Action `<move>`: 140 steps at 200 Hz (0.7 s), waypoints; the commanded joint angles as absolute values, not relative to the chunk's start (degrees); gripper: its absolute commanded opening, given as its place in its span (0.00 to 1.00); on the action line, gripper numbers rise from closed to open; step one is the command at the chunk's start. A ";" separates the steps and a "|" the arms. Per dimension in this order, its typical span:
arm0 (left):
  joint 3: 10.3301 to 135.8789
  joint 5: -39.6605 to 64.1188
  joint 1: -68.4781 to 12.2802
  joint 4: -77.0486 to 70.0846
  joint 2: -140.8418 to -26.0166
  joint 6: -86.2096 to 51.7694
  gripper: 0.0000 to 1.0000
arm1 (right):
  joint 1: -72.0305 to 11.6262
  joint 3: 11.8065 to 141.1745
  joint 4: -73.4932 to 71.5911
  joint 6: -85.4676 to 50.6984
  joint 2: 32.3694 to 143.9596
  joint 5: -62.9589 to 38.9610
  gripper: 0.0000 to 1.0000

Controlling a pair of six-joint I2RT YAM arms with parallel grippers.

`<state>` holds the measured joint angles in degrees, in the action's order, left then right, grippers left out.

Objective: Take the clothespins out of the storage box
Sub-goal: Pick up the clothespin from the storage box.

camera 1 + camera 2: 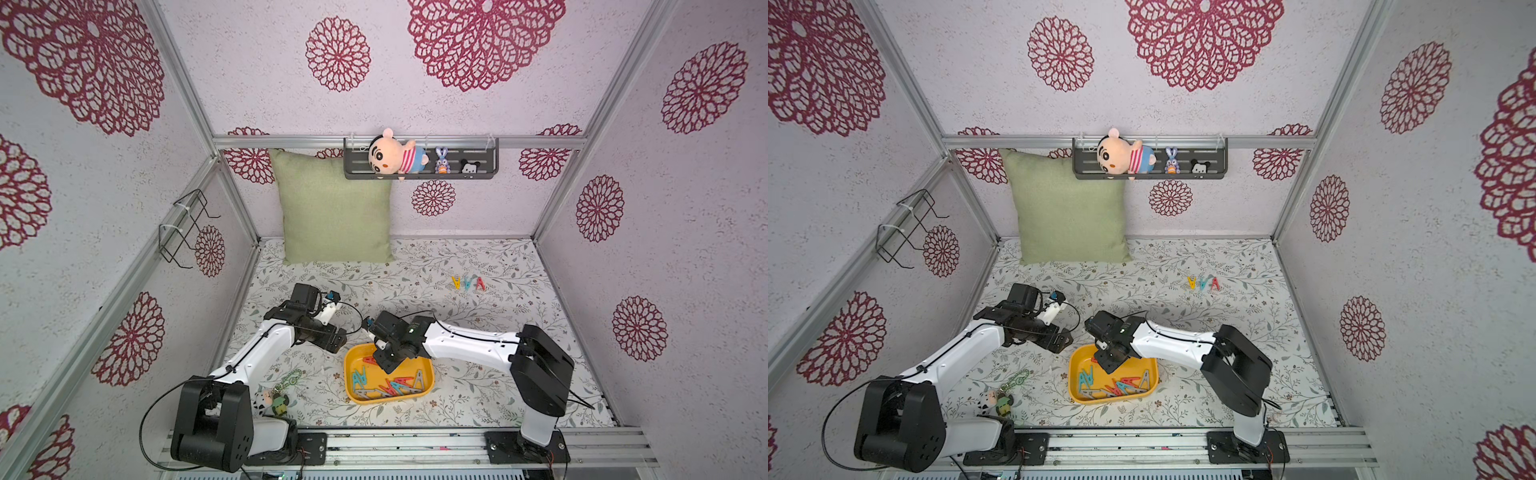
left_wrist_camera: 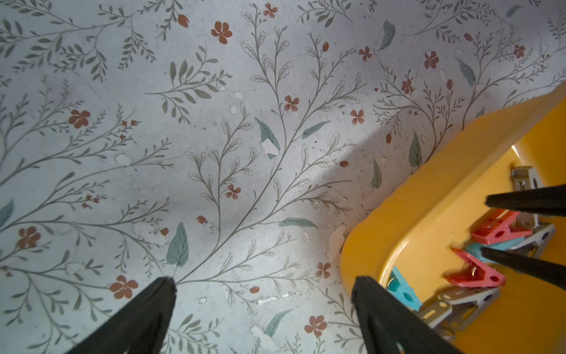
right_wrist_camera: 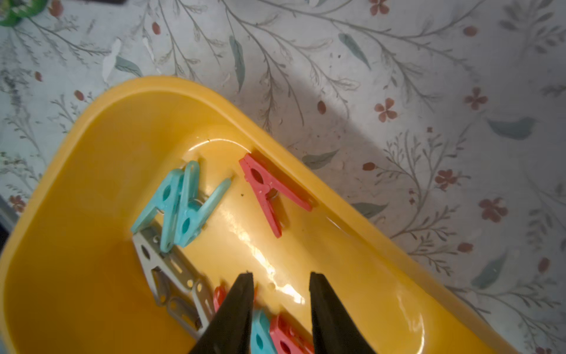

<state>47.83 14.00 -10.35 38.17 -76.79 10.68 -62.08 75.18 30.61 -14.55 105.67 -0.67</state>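
Clothespins [image 1: 390, 384]: most are in the storage box [image 1: 424, 368], a mixed pile of red, teal and grey along the side nearest the arm bases.

Left of the box and well apart from it, a keychain charm [image 1: 276, 399] lies on the floral mat [image 1: 478, 332].

Left gripper [image 2: 263, 282] hangs over bare mat just beside the box's left corner. Its jaws are spread wide and hold nothing.

Inside the box, in the right wrist view: two teal pins [image 3: 180, 205] overlap each other and lie across a grey pin [image 3: 153, 260]. A lone red pin [image 3: 266, 190] lies flat just beside one box wall.

Right gripper [image 3: 281, 275] is over the box floor, pointing down into it. Its fingers are partway apart, and nothing is gripped. More teal and red pins lie on the floor below the fingers.

Right of the box, on the far side and well apart from it, three loose pins [image 1: 468, 283] sit in a row on the mat: yellow, teal, red. Those three are out of the box.
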 commanded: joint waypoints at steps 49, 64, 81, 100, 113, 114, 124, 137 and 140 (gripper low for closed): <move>48.08 13.94 -10.13 37.22 -76.82 10.90 0.99 | -64.24 79.36 29.97 -11.02 109.87 1.18 0.36; 48.07 13.94 -10.10 37.27 -76.77 10.92 0.98 | -64.66 79.64 29.80 -10.66 110.49 1.32 0.36; 48.16 13.85 -10.10 37.27 -76.82 10.90 0.98 | -65.03 79.98 29.84 -10.45 111.27 1.66 0.36; 48.16 13.85 -10.07 37.35 -76.73 10.87 0.99 | -65.30 80.26 30.06 -10.28 112.04 2.12 0.36; 48.16 13.87 -10.09 37.34 -76.65 10.90 0.99 | -65.43 80.27 30.06 -10.26 112.24 2.33 0.36; 48.16 13.92 -10.14 37.35 -76.64 10.90 0.98 | -65.43 80.25 30.06 -10.27 112.24 2.35 0.36; 48.16 13.97 -10.11 37.44 -76.60 10.90 0.98 | -65.56 80.10 29.89 -10.28 112.33 2.51 0.36; 48.16 13.97 -10.14 37.44 -76.52 10.82 0.98 | -65.63 80.16 29.93 -10.28 112.66 2.55 0.36; 48.19 14.02 -10.09 37.40 -76.55 10.82 0.98 | -65.67 80.22 29.97 -10.20 112.76 2.55 0.36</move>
